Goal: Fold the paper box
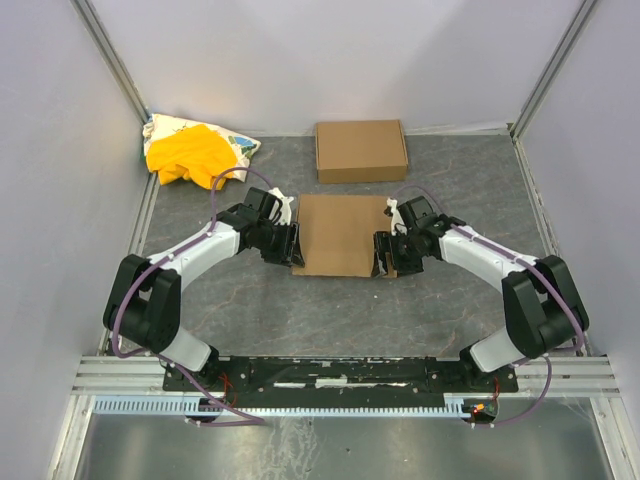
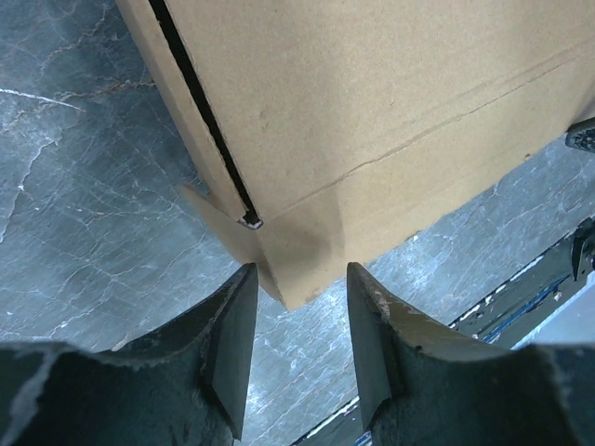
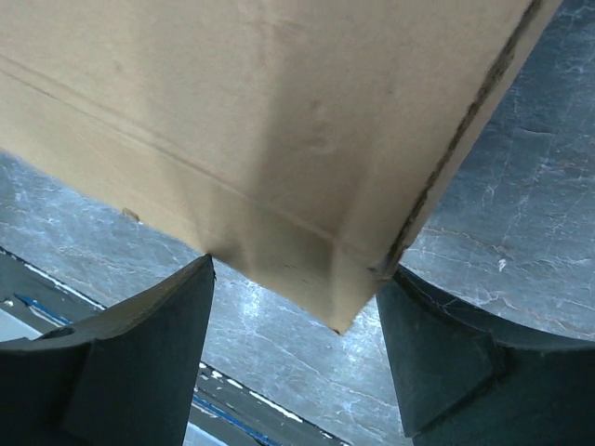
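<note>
The paper box (image 1: 340, 232) lies closed as a flat brown rectangle in the middle of the grey table. My left gripper (image 1: 290, 248) is at its near left corner and my right gripper (image 1: 385, 255) at its near right corner. In the left wrist view the box (image 2: 372, 93) has a dark slit along its side, and its corner points into the gap of the open left gripper (image 2: 299, 277) without being pinched. In the right wrist view the box corner (image 3: 339, 307) sits between the widely open fingers of the right gripper (image 3: 296, 274).
A second flat brown cardboard box (image 1: 361, 150) lies behind the paper box near the back wall. A yellow cloth bundle (image 1: 190, 152) sits in the back left corner. Grey walls close in three sides. The metal base rail (image 1: 340, 375) runs along the near edge.
</note>
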